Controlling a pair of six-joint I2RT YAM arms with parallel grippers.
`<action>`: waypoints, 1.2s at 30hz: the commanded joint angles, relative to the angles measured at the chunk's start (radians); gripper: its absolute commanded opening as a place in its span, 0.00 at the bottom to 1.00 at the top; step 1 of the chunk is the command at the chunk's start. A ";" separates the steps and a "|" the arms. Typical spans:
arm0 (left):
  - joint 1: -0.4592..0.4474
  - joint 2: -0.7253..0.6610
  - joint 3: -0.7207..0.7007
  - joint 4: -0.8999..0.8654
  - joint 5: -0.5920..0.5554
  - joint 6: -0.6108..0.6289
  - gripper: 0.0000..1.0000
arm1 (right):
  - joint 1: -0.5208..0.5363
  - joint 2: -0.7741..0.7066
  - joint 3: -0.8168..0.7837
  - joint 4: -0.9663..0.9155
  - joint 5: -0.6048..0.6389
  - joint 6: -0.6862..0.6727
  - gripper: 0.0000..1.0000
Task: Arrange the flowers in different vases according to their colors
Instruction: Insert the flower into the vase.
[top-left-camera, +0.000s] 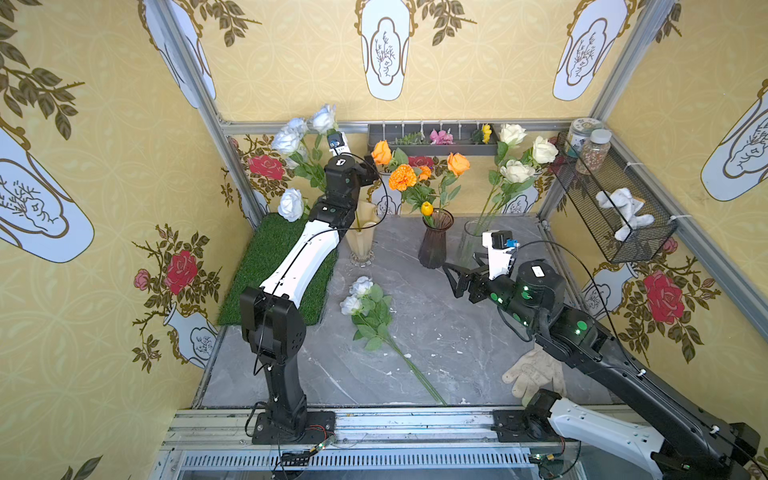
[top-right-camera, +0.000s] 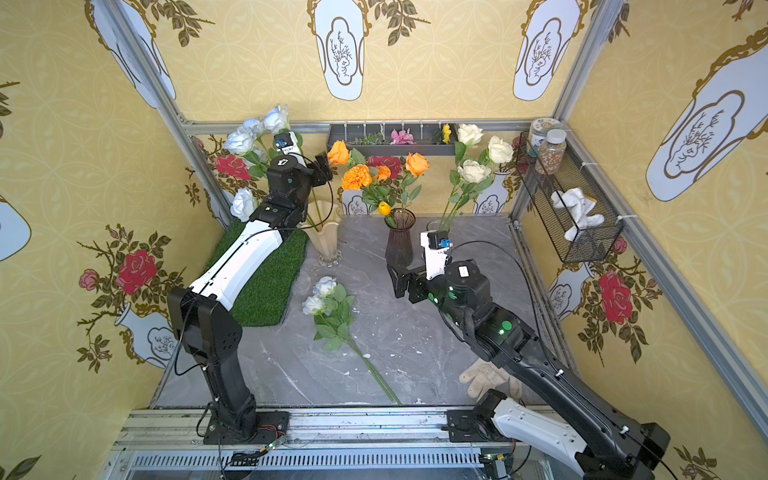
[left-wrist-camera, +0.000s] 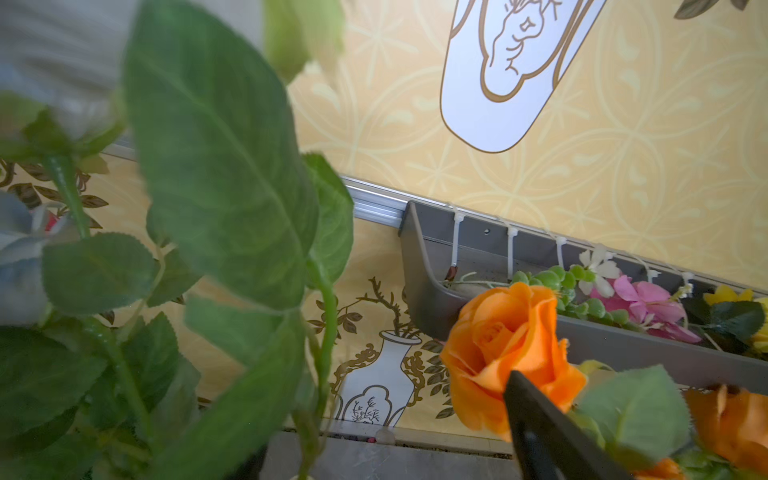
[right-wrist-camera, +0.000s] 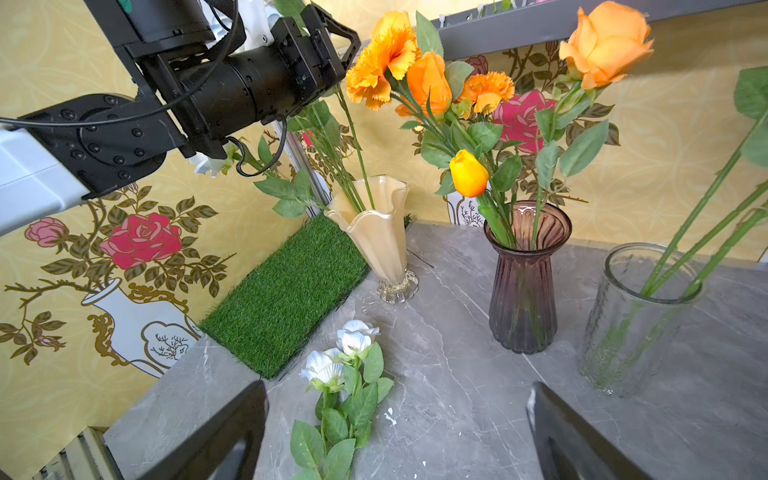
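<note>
Sorting is judged nearly done: orange roses and marigolds (top-left-camera: 402, 178) are seated in the dark purple ribbed glass vase (top-left-camera: 434, 245), cream-white roses (top-left-camera: 516, 171) in the clear glass cylinder (right-wrist-camera: 636, 324), and pale blue-white roses (top-left-camera: 286, 141) in the cream-amber ruffled glass vase (top-left-camera: 360, 243). One pale two-bloom sprig (top-left-camera: 360, 286) is left lying on the grey marble-look tabletop (top-left-camera: 436, 332) (by colour, likely owed to the cream-amber vase). The left claw (right-wrist-camera: 334, 43) is parted, gripping nothing, at that vase's stems; the right claw (top-left-camera: 451, 280) is held wide open, empty, near the sprig.

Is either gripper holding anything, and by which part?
Nothing held. Right gripper open and empty; left gripper looks open at the pale blue roses' stems.
</note>
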 joint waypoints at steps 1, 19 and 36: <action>-0.001 -0.008 0.036 -0.044 0.000 -0.034 1.00 | 0.001 -0.009 0.022 -0.022 -0.006 -0.009 0.97; -0.319 -0.561 -0.495 -0.072 -0.144 -0.274 1.00 | 0.001 0.139 0.209 -0.500 -0.153 0.153 0.97; -0.895 -1.009 -1.233 -0.153 -0.578 -0.721 1.00 | 0.278 0.495 0.001 -0.377 -0.197 0.335 0.53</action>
